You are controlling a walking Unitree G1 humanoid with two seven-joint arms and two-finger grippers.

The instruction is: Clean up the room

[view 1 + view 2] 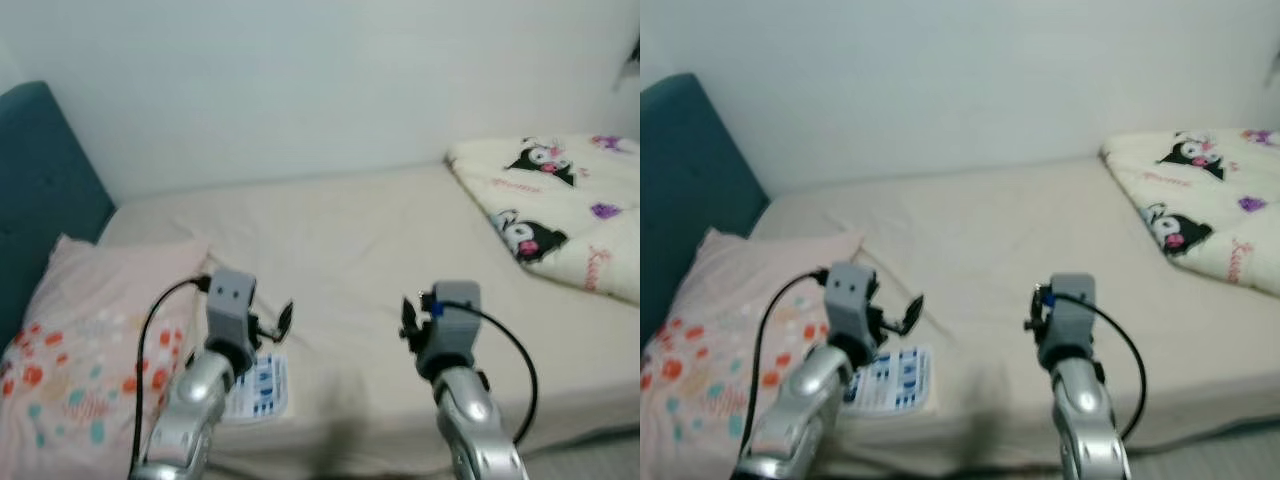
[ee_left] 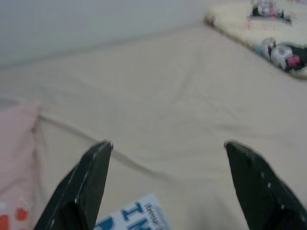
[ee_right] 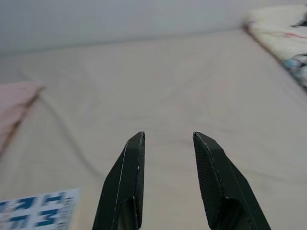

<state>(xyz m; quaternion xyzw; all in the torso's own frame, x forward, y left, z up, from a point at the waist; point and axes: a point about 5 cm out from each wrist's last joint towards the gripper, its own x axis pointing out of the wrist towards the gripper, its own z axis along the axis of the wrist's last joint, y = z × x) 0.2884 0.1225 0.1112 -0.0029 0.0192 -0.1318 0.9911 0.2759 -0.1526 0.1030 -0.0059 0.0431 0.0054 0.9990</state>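
- Two hands hover over the bed [image 1: 380, 240]: left hand [image 2: 168, 187] spread wide, right hand [image 3: 168, 182] narrowly apart, both empty.
- I judge the book [image 1: 262, 385], lower left by the pillow [image 1: 80, 350], is next; the left hand must drop onto it.
- Blanket [image 1: 560, 210] lies upper right, against a pale wall.

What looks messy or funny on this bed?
A white book with blue print lies loose on the bed sheet, near the front edge beside the pink pillow. The cartoon blanket sits bunched at the far right.
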